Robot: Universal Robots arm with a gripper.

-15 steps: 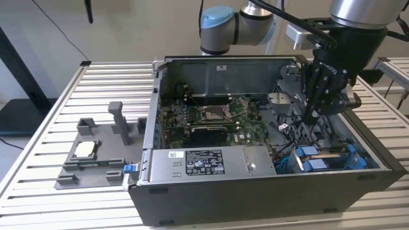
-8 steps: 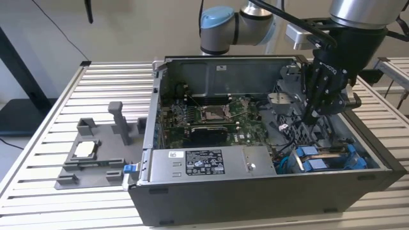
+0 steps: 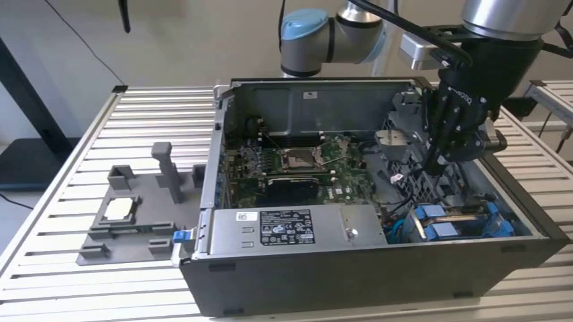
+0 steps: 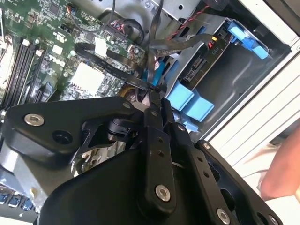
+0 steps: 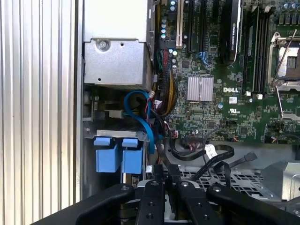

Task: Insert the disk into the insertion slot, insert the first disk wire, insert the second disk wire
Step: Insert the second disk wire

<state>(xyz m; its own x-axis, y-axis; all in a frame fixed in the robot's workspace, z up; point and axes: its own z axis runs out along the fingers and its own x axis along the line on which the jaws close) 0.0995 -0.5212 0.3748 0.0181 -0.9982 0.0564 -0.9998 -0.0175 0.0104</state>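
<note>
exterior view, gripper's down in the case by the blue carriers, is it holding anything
Observer: Yes. In the second wrist view the gripper is shut on the end of a black wire.
Operator: anything else lying near the carriers
Observer: In the first wrist view a blue cable loops close beside the blue carriers.
</note>
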